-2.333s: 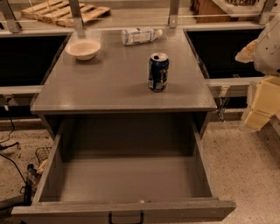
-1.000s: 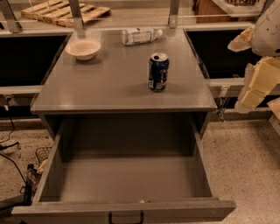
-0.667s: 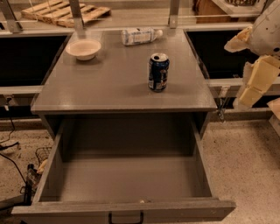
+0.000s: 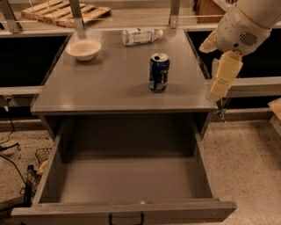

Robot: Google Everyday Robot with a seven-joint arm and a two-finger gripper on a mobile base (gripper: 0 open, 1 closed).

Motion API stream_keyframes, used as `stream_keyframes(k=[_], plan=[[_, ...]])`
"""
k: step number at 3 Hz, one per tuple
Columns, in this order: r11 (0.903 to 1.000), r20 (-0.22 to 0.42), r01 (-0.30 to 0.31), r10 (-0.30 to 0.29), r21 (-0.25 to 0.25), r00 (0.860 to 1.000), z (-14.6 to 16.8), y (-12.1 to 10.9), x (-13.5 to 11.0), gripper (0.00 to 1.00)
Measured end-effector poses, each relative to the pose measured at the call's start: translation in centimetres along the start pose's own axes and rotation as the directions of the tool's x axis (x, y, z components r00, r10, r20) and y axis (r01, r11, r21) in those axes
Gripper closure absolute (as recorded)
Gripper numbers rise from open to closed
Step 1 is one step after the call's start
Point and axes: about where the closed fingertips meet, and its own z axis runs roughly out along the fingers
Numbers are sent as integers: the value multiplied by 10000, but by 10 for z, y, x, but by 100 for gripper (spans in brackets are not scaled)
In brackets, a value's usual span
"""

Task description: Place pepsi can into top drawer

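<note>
The pepsi can (image 4: 158,72), dark blue with a silver top, stands upright on the grey cabinet top (image 4: 109,83), right of centre. The top drawer (image 4: 127,210) is pulled fully out below and holds nothing. My gripper (image 4: 208,70) hangs at the cabinet's right edge, to the right of the can and apart from it. Its cream fingers (image 4: 224,74) are spread open and hold nothing.
A white bowl (image 4: 83,48) sits at the back left of the cabinet top. A clear plastic bottle (image 4: 140,36) lies on its side at the back. A wooden pallet (image 4: 66,12) lies behind. Cables and a small basket (image 4: 41,156) lie on the floor to the left.
The arm has moved left from the right edge of the view, bringing the gripper up to the cabinet's right side. The can, bowl, bottle and drawer have not moved.
</note>
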Motion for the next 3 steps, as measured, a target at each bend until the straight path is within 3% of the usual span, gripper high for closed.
stream_keyframes(k=[1, 2, 3], plan=[[9999, 127, 5, -7, 130, 9999, -2, -1, 0, 0], [9999, 1455, -160, 162, -25, 9892, 6, -23, -8, 0], [9995, 2719, -80, 156, -293, 9622, 15, -44, -23, 0]])
